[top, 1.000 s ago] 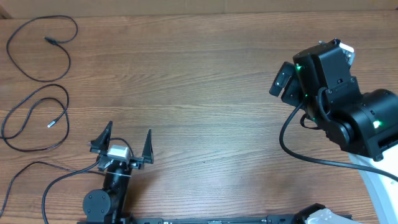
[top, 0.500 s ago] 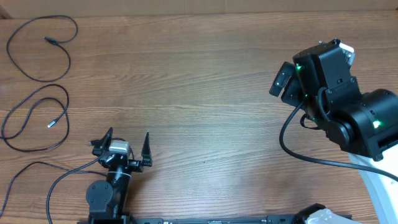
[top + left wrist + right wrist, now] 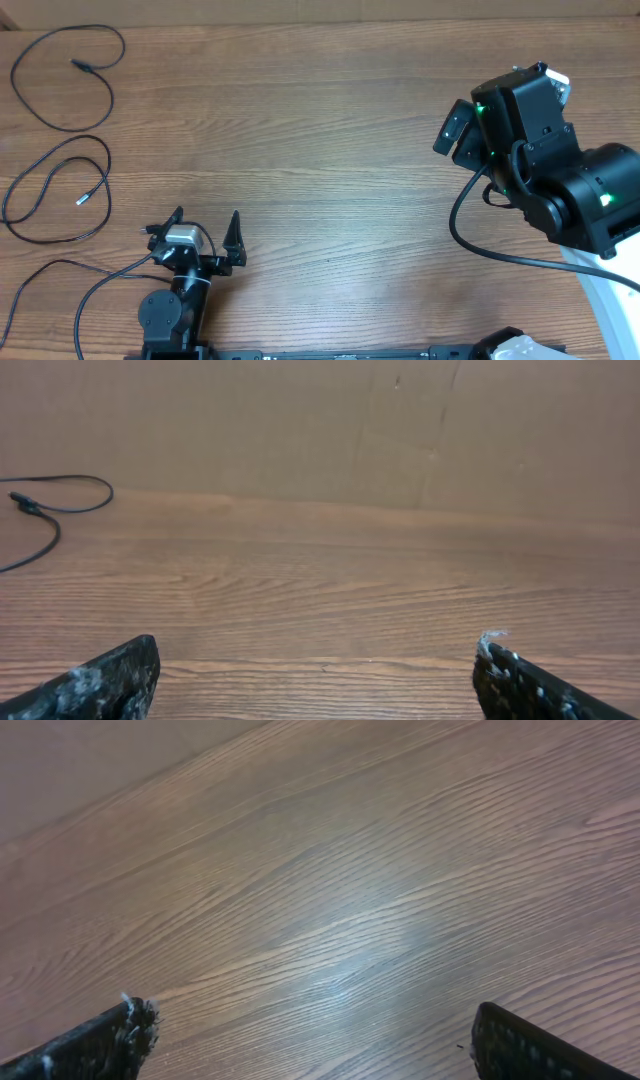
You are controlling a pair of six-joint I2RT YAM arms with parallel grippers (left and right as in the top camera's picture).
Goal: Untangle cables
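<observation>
Three thin black cables lie at the table's left edge in the overhead view. One is a loop at the far corner [image 3: 105, 80] with its plug [image 3: 80, 66] inside it. Another loops just below [image 3: 45, 170], its silver-tipped plug [image 3: 83, 199] inside the loop. The two loops come close but do not visibly cross. My left gripper [image 3: 204, 222] stands open near the front edge, to the right of the loops, holding nothing. The left wrist view catches one cable [image 3: 70, 508] far left, well ahead of the left gripper [image 3: 315, 678]. My right gripper [image 3: 455, 133] is open at the right; the right wrist view shows the right gripper [image 3: 315, 1035] over bare wood.
Thicker black robot wiring [image 3: 95, 290] [image 3: 480, 243] curls from the left arm's base and hangs under the right arm. A cardboard wall [image 3: 400, 430] closes the table's far side. A white base [image 3: 612, 295] sits at the right front corner.
My left gripper has drawn back slightly toward the front edge and tilted, still open. The right arm and the cables have not moved.
</observation>
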